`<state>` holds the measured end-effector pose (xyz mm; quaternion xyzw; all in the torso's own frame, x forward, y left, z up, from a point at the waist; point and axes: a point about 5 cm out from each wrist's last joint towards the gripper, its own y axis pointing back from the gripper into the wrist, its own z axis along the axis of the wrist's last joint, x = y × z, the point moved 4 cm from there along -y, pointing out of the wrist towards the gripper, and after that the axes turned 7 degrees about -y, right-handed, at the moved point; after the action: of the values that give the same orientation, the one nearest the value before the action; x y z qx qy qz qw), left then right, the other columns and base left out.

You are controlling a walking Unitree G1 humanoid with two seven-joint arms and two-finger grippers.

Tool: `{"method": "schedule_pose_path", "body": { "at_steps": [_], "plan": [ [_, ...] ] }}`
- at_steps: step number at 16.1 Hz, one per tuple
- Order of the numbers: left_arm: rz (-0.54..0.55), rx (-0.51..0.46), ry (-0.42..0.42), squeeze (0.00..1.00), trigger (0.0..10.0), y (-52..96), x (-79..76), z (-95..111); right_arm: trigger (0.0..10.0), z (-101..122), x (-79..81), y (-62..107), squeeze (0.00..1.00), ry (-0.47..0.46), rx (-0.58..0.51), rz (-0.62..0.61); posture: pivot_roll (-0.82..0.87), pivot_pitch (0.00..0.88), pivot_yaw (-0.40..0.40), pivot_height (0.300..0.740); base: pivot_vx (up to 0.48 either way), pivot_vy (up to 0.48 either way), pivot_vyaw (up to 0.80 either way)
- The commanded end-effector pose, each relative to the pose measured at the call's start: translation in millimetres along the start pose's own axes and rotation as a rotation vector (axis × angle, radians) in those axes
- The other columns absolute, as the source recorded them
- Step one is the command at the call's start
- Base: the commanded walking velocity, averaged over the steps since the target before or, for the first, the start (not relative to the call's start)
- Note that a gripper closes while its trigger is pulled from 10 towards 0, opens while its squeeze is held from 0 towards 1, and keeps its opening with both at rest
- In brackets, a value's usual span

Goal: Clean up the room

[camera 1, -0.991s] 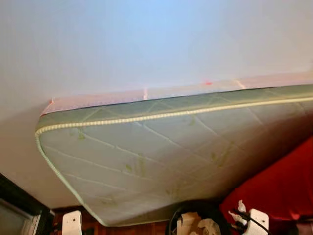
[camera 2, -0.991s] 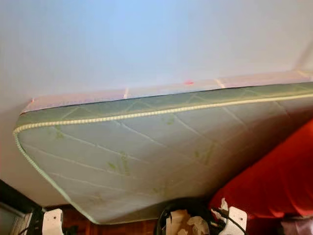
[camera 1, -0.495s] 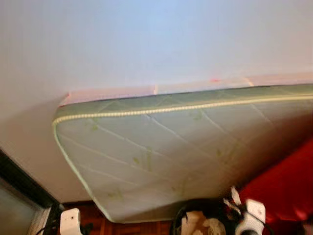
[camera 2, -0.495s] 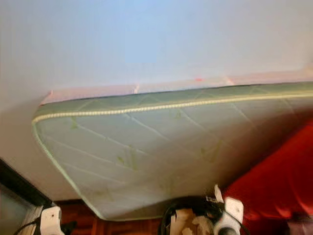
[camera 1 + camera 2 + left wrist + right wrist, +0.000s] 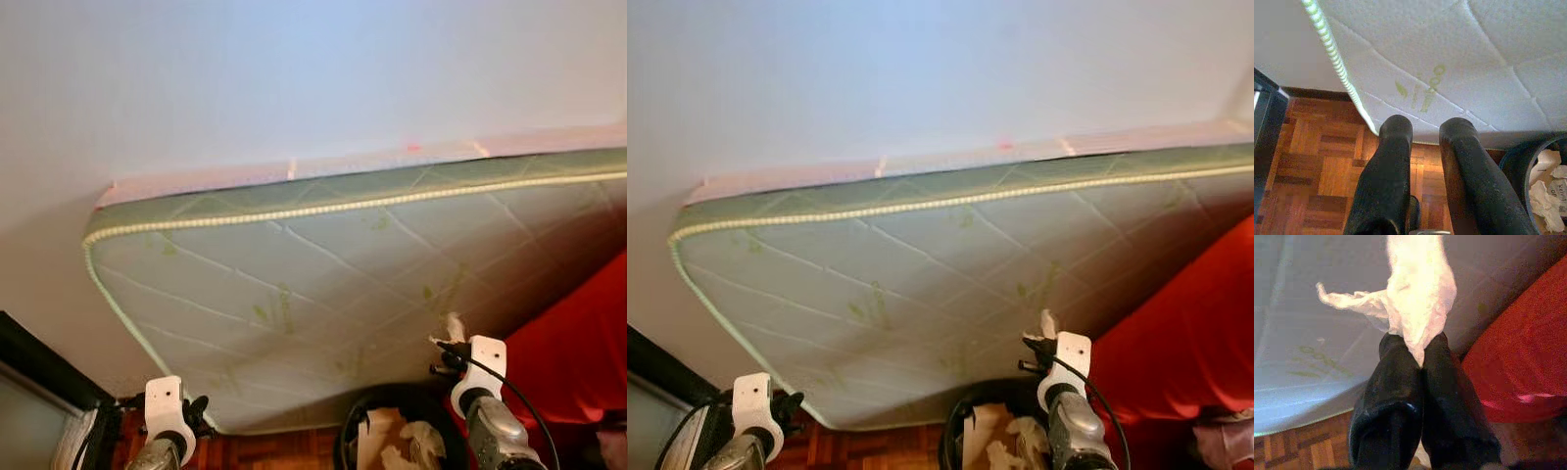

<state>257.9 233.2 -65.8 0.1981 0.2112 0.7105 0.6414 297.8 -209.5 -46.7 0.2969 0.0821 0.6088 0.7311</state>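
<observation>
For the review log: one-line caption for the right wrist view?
Right claw shut on a crumpled white tissue, with the quilted mattress beyond.

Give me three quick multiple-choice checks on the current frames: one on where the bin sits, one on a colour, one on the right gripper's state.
1. Where is the black bin?
A. on the mattress
B. on the floor between the two arms
C. on the red cover

2. What colour is the cover on the robot's right?
A. red
B. blue
C. yellow

3. What state is the right gripper in?
A. wide open
B. shut on nothing
C. shut on a white tissue

Key: 1 B, it stands low by the mattress edge, with paper inside; 2 A, plainly red; 3 C, the tissue sticks out between the closed fingers.
</observation>
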Motion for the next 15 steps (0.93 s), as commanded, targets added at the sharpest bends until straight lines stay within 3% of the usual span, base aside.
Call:
{"method": "schedule_pose_path", "body": {
  "at_steps": [1,6,11,15],
  "plan": [
    [0.008,0.019,0.000,0.00,10.0,3.0,2.7,-7.2,10.0,-11.4,-5.5,2.9,0.00,0.008,0.044,-0.026,0.11,0.010,0.033,0.740,0.000,0.000,0.00],
    [0.018,0.052,0.004,0.00,10.0,7.6,5.8,-18.9,10.0,-49.4,-22.7,18.5,0.00,0.011,0.151,-0.062,0.11,0.016,0.030,0.740,0.000,0.000,0.00],
    [0.026,0.082,0.002,0.00,10.0,10.9,11.2,-26.3,10.0,-56.8,-39.5,25.7,0.00,-0.010,0.174,-0.092,0.11,0.010,0.036,0.740,0.000,0.000,0.00],
    [0.031,0.107,0.001,0.00,10.0,12.5,13.7,-31.1,10.0,-51.6,-34.2,21.8,0.00,-0.006,0.171,-0.073,0.11,0.000,0.037,0.740,0.000,0.000,0.00]
  ]
}}
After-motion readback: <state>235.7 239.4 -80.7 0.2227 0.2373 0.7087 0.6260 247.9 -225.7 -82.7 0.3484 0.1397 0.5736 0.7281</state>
